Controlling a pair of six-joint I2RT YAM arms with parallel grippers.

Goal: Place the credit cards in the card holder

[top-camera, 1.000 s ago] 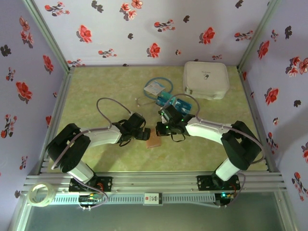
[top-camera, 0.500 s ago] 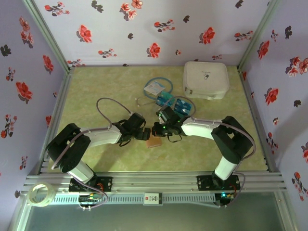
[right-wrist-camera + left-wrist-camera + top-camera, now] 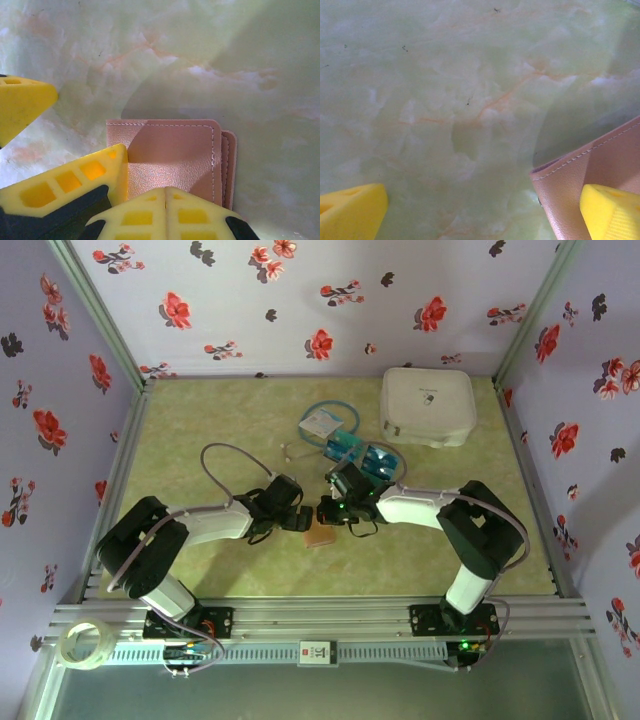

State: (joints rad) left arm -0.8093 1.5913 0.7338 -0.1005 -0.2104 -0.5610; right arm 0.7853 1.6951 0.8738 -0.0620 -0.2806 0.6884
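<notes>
Right pincer, fingers together, sits nearest the flat reddish-brown leather card holder, directly ahead; left pincer gapes beside.

right fingers pressed together over the card holder (flat on table).

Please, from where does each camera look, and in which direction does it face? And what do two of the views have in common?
Top external: high behind the arms, looking down at the table; both arms show, the left gripper and right gripper meeting at the holder.
Left wrist: on the left arm, facing down at the table; its open yellow fingers show, one at the holder's corner.
Right wrist: on the right arm, facing down at the holder; its shut fingers show at the bottom edge.
Shared: both wrist views show the holder on the table.
</notes>
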